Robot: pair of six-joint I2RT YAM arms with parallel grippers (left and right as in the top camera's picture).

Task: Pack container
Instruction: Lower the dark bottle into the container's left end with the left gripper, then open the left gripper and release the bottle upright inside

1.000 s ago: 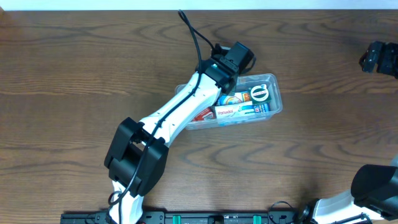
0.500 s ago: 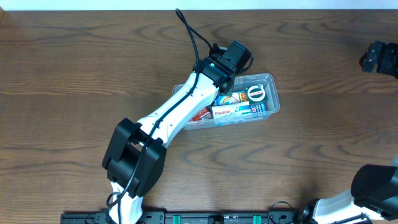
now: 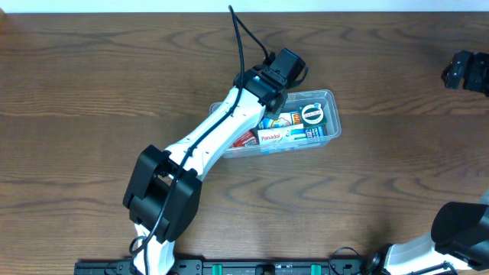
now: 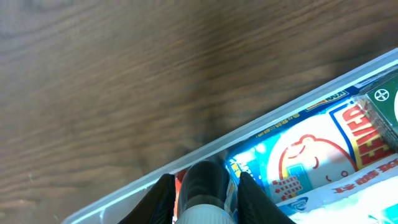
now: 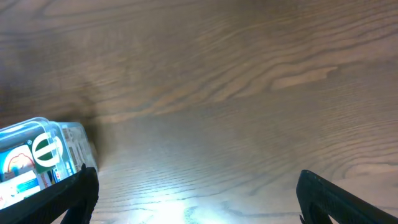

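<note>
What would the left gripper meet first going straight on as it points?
Likely the container rim right ahead of the left gripper and its held dark item; beyond, the table. Depth unclear.

We find the left arm stretched from its base at the near edge, reaching diagonally away and toward the robot's right. The left gripper has its fingers drawn close on a dark rounded object. The right gripper stands with jaws wide apart. The right arm shows only at the near right corner.
</note>
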